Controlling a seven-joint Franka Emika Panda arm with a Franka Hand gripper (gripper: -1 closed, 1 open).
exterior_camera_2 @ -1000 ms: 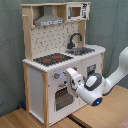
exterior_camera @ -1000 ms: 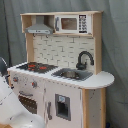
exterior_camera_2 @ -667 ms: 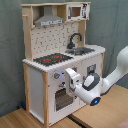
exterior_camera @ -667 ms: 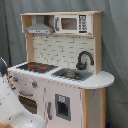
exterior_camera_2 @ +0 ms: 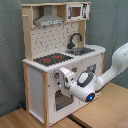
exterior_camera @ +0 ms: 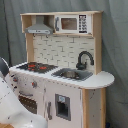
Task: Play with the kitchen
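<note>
The kitchen (exterior_camera: 65, 75) is a tall toy of pale wood and white panels, with a black-red hob (exterior_camera: 36, 66), grey sink (exterior_camera: 70, 74), black tap (exterior_camera: 84, 59), white tile-patterned back and a microwave on top. In the second exterior view the kitchen (exterior_camera_2: 55, 55) stands on the left. My white arm reaches in from the second exterior view's right, and my gripper (exterior_camera_2: 65, 80) is up against the front panel beside the knobs (exterior_camera_2: 56, 76), just above the oven door (exterior_camera_2: 62, 101). In the first exterior view only my arm (exterior_camera: 10, 107) shows, at the lower left, covering part of the oven front.
The kitchen stands on a wooden table (exterior_camera_2: 102, 116), and a seam runs across the table in front of it. A grey curtain (exterior_camera_2: 112, 25) hangs behind. The rounded counter end (exterior_camera: 100, 79) juts out past the sink.
My arm's wrist has shifted slightly toward the second exterior view's left, bringing the gripper a little closer to the oven front. The kitchen has not moved.
</note>
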